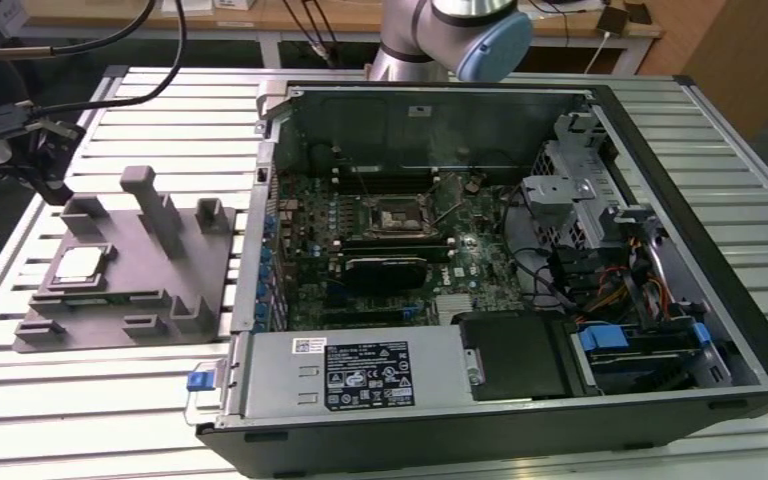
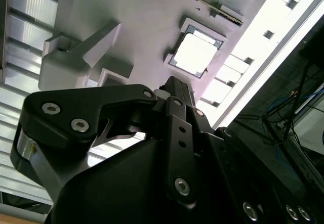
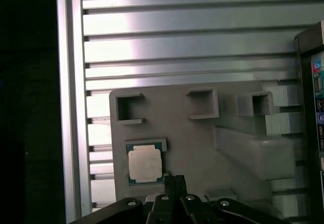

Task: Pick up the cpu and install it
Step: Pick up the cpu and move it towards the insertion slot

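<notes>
Closed on nothing, the jaws of the robot arm [image 1: 418, 40] hang over a grey tray [image 1: 144, 270] on the slatted aluminium tabletop [image 1: 91, 400]. In the first wrist view their dark fingertips [image 3: 170, 183] press together.

The cpu [image 1: 80, 265] lies flat, metal top up, in a shallow square recess of the tray. It sits on the exterior view's left, well apart from the open computer case [image 1: 704, 300]. In both wrist views the chip [image 3: 145, 163] [image 2: 197, 52] sits just beside the line of the fingertips and clear of them, so the work looks to be at the approach, with the pick-up not yet made.

Judged from these frames, doing that step well calls for three things:
- jaws spread wider than the chip and centred squarely over it;
- a grip on two opposite sides of the blue-green rim;
- a straight lift out of the recess, so nothing drags on the tray's low walls.

The tray also carries upright posts, and three square pockets [image 3: 202, 102] along one edge with nothing visible inside them. In the case, the motherboard shows a silvery square socket frame [image 1: 394, 217] near its middle, with no chip to be made out in it. A black finned block [image 1: 387, 272] lies just beside the frame. A silver power supply [image 1: 357, 372] fills the case's near corner.
</notes>
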{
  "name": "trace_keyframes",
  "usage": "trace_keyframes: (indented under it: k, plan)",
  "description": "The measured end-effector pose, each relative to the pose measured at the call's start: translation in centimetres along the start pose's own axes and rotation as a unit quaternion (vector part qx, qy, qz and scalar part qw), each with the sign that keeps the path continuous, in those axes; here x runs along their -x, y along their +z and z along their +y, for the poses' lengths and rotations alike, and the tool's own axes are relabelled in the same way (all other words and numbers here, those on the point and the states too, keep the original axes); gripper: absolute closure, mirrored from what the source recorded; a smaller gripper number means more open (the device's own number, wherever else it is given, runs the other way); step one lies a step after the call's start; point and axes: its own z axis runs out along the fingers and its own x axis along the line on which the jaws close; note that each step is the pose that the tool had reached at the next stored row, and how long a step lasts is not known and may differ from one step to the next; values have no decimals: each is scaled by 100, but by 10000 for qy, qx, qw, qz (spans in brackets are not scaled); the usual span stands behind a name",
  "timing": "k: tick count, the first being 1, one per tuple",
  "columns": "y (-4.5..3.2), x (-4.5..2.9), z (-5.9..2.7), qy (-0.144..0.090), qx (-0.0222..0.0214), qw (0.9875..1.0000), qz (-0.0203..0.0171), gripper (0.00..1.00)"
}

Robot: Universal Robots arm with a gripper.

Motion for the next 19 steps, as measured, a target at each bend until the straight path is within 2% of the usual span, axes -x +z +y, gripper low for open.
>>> trace_keyframes:
  k: [12, 19]
  plan:
    - [147, -76, -36, 0, 0, 10000, 0, 89]
    - [195, -94, -52, -1, 0, 10000, 1, 89]
